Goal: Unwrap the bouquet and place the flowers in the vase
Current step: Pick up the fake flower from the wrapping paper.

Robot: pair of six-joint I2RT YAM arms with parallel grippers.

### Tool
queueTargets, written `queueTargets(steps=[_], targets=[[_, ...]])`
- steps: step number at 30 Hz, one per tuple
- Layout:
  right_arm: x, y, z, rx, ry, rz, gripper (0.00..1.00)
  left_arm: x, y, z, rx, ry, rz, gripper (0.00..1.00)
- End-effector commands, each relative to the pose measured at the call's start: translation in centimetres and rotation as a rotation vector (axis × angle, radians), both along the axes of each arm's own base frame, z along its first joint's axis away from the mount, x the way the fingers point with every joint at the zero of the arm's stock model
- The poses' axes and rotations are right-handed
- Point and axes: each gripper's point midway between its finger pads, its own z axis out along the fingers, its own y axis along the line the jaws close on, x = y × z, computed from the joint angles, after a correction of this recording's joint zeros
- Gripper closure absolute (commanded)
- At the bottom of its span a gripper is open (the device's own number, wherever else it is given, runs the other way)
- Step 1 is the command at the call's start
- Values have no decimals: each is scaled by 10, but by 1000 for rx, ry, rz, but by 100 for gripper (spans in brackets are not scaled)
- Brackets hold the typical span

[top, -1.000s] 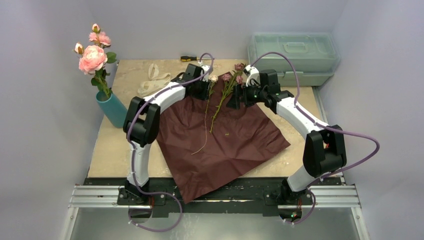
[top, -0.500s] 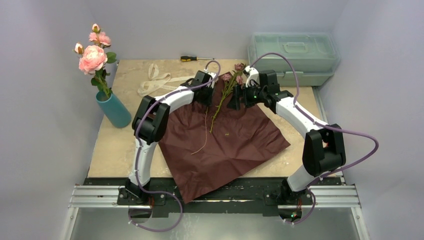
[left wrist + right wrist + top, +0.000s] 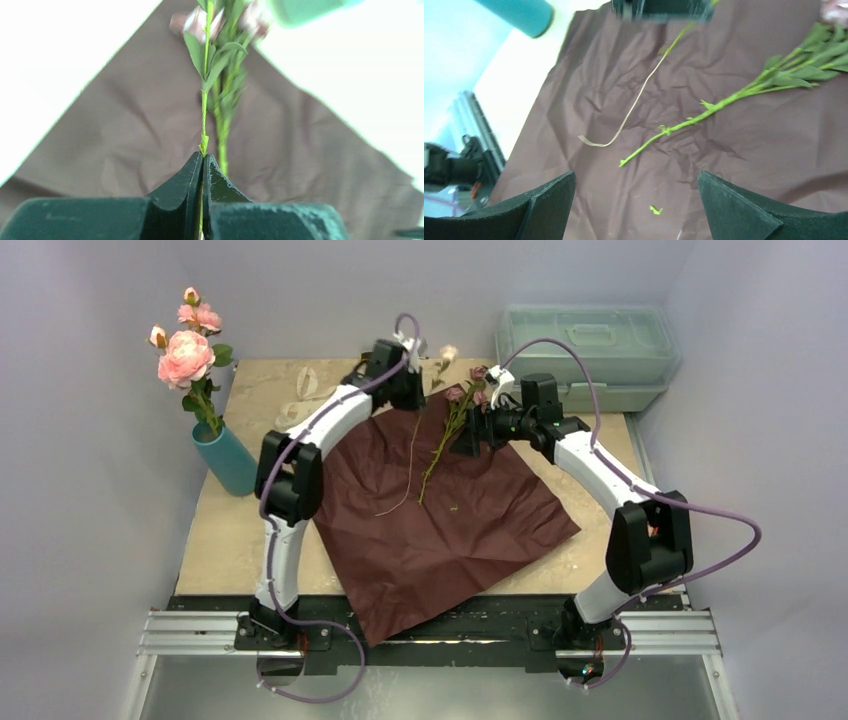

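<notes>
the left arm (image 3: 330, 420) has risen toward the far side of the tabletop (image 3: 240, 540), above the maroon paper (image 3: 450, 520). the left end effector (image 3: 203, 161), half open a second ago, is now clenched on one thin green stem (image 3: 204, 107). its cream bud (image 3: 448, 352) is lifted off the paper, while the lower end seems to rest on it. so the stem seems picked, and the carry to the vase (image 3: 228, 458), well apart at the left edge, probably comes next. the right end effector (image 3: 639, 200) hangs released over the paper and holds nothing.

counted: one paper sheet, one toolbox (image 3: 590, 345), one vase already holding pink flowers (image 3: 187, 350), one cream ribbon (image 3: 305, 400), one leafy spray (image 3: 450, 425) left on the paper, one held stem.
</notes>
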Motion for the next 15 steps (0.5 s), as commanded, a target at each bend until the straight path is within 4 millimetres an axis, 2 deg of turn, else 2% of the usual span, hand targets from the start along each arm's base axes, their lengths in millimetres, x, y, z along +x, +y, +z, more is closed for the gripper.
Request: queueTargets(steps=[1,3,4,7,10,15], targets=[[-20,20,78,163,-204,176,4,6,5,199,-520,-207,-178,100],[-34,24,102,226,-255,219,5,-7,5,244,-696,-217,-283,100],[-40,25,115,255,-288,234,5,-14,4,276,-777,-281,-358,100],[-57,24,153,327,-393,249,6,-46,1,324,-914,-291,-504,100],[-71,22,174,364,-461,269,6,-77,0,348,-943,-310,-617,100],[-94,31,187,450,-446,352,7,-114,5,376,-961,-360,-754,100]])
